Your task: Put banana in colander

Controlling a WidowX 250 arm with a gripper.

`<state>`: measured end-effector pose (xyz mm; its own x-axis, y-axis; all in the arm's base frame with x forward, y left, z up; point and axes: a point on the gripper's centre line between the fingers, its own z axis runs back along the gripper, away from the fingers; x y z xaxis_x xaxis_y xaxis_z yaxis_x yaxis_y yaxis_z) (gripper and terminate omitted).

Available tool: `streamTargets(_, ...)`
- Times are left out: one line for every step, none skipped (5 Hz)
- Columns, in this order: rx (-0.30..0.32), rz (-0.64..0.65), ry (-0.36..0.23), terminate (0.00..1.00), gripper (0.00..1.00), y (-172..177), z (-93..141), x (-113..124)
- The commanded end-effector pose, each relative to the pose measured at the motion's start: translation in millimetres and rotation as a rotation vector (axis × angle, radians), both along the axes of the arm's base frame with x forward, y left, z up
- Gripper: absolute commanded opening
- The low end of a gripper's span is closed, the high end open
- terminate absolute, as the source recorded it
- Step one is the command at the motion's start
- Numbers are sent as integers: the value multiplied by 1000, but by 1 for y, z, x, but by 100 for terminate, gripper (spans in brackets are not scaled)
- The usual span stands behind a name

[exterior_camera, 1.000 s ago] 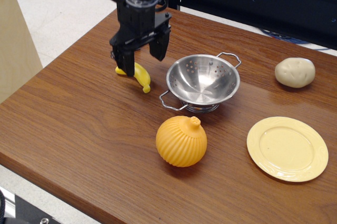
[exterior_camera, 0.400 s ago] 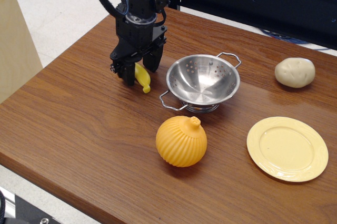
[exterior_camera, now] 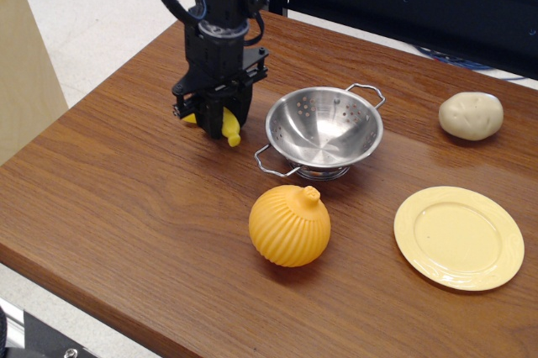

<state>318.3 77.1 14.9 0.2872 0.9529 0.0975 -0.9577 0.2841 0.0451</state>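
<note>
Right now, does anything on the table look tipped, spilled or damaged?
Nothing stands out. The colander sits upright and empty, the plate lies flat, and the end effector is closed around the banana beside the colander.

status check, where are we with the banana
Gripper shut on banana, low at the table. Colander empty, just right of it. Nothing between them; orange onion toy sits nearer the front.

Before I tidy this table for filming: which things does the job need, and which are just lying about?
Needed: banana, held in the pincer; colander.
Lying about: orange onion toy, pale-yellow plate, potato.
</note>
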Motion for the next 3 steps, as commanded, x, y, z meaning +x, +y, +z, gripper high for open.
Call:
streamTargets(13, -11, -140, 0, 0, -12, 79, 11)
streamTargets(-25, -46, -128, 0, 0, -44, 83, 17)
streamTargets(-21, -37, -131, 0, 0, -71, 68, 23)
